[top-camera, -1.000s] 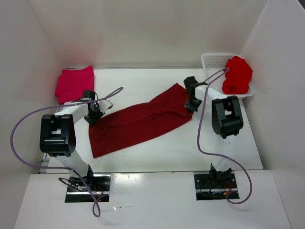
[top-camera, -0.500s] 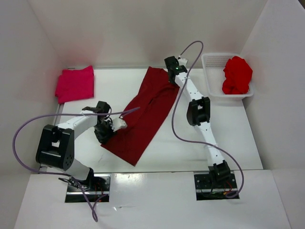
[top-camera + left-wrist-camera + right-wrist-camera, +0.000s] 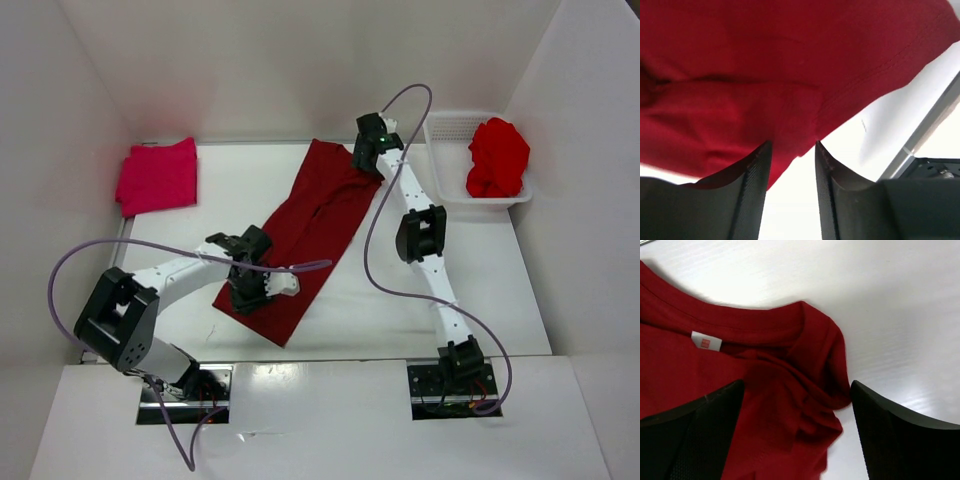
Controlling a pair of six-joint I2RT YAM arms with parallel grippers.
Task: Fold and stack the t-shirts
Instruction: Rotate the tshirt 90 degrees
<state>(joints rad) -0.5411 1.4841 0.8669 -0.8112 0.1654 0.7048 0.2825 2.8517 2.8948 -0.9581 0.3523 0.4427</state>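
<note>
A dark maroon t-shirt [image 3: 315,215] lies in a long strip running from the far middle of the table to the near left. My right gripper [image 3: 366,156] hovers over its collar end, jaws wide open with nothing between them; the right wrist view shows the collar and a white tag [image 3: 706,341] under the gripper [image 3: 797,385]. My left gripper [image 3: 266,291] sits over the strip's near end, open, and the hem edge [image 3: 840,105] lies just past its tips [image 3: 791,145]. A folded pinkish-crimson t-shirt [image 3: 157,176] rests at the far left. A bright red t-shirt [image 3: 497,157] is bunched in the basket.
A white mesh basket [image 3: 447,128] stands at the far right against the wall. White walls close in the table on the left, back and right. Purple cables loop from both arms over the table.
The right gripper has opened and let go of the maroon shirt's collar end. The left arm has moved right along the near end, its jaws wider. The shirt has swung from crosswise to lengthwise.
</note>
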